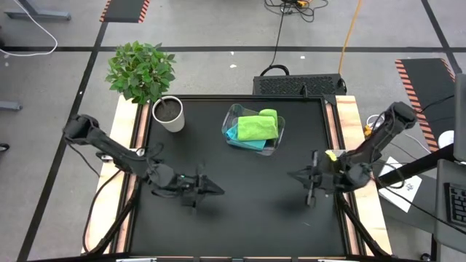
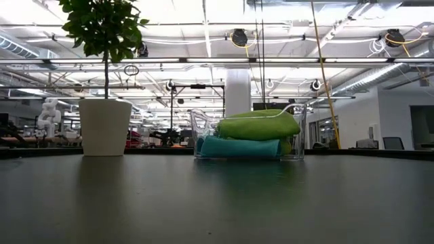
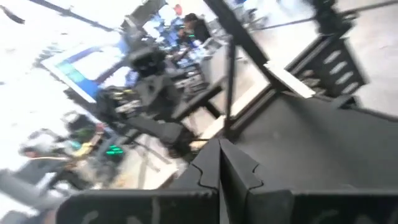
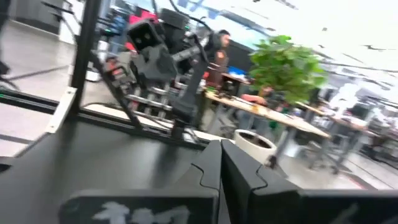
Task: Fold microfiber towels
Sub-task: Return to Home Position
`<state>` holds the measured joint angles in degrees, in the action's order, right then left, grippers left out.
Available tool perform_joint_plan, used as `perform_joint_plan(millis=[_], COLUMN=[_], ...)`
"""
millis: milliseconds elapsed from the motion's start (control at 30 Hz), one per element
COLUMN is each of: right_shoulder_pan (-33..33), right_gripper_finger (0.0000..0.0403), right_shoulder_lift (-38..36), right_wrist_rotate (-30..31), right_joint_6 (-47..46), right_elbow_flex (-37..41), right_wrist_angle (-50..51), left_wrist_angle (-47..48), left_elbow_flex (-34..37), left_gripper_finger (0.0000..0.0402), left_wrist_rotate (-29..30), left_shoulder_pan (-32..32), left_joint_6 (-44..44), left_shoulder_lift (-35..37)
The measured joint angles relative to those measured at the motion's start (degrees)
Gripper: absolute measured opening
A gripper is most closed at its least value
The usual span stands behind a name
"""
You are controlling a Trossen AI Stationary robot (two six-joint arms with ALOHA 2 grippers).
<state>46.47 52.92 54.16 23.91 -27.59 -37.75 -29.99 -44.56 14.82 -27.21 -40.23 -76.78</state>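
While left gripper faces right gripper, both are closed.

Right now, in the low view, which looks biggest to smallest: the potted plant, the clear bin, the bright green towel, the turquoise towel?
1. Potted plant, by far the tallest.
2. Clear bin, which spans both towels.
3. Bright green towel and turquoise towel: they look about alike, so I won't rank them.

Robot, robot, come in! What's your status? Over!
Left gripper shut, empty, over the table. Right gripper shut, empty, facing it. Towels folded, stacked in bin. Plant pot off to the side, nothing blocking.
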Motion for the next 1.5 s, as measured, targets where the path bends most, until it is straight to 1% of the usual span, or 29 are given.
perform_joint_plan(millis=[100,267,400,500,600,667,700,733,800,867,933,1000,1133,1233,1400,1467,1500], right_shoulder_pan=[4.72,11.63,16.68,20.56,22.96,23.07,22.66,22.12,21.01,19.80,18.24,16.57,13.49,11.51,8.80,7.77,7.40], right_gripper_finger=[0.0000,0.0000,0.0000,0.0000,0.0000,0.0000,0.0000,0.0000,0.0000,0.0000,0.0000,0.0000,0.0000,0.0000,0.0000,0.0000,0.0000], right_shoulder_lift=[-2.27,-4.10,-6.65,-9.85,-13.94,-17.33,-19.33,-21.32,-25.24,-28.95,-32.33,-35.50,-40.84,-43.85,-48.03,-49.39,-50.01], right_wrist_rotate=[7.50,15.21,23.65,25.43,25.39,24.60,23.11,21.18,15.65,10.92,8.43,6.67,2.83,2.74,2.82,3.32,4.72], right_joint_6=[2.03,4.37,6.84,8.39,9.78,10.54,10.72,10.80,11.22,11.80,12.59,12.79,10.58,8.05,1.77,0.43,0.03], right_elbow_flex=[0.00,0.00,0.08,1.30,4.23,7.22,8.87,10.54,13.59,16.32,18.51,20.35,23.18,24.42,24.72,24.76,24.77], right_wrist_angle=[1.19,3.00,2.88,2.86,2.82,2.62,2.20,1.52,0.72,0.72,0.75,0.72,0.75,2.70,11.49,13.09,14.28], left_wrist_angle=[0.54,6.33,8.81,10.43,13.64,15.32,15.93,16.32,16.64,16.21,16.97,19.34,21.22,21.33,22.75,24.27,24.66], left_elbow_flex=[0.00,0.00,0.02,0.01,0.01,0.02,0.02,0.02,0.07,0.05,0.07,0.07,0.07,0.07,0.07,0.09,0.12], left_gripper_finger=[0.0003,0.0003,0.0005,0.0003,0.0004,0.0006,0.0005,0.0003,0.0002,0.0006,0.0008,0.0005,0.0004,0.0010,0.0003,0.0007,0.0008], left_wrist_rotate=[5.43,14.25,18.43,21.25,22.75,21.97,20.65,18.47,12.00,6.66,5.59,5.31,1.44,0.25,-0.06,-0.61,-1.53], left_shoulder_pan=[-1.14,-2.82,-4.91,-6.96,-8.60,-8.75,-8.68,-8.43,-7.37,-5.49,-3.40,-1.14,3.94,6.91,10.55,11.60,12.05], left_joint_6=[-2.28,-2.33,-0.66,-0.72,-0.77,-0.29,-0.11,0.03,0.97,4.31,6.19,6.28,7.85,9.35,12.25,13.50,14.00], left_shoulder_lift=[2.69,7.89,12.52,15.42,17.60,18.11,18.12,18.08,18.06,18.06,18.08,18.07,18.03,18.10,18.85,19.39,19.64])
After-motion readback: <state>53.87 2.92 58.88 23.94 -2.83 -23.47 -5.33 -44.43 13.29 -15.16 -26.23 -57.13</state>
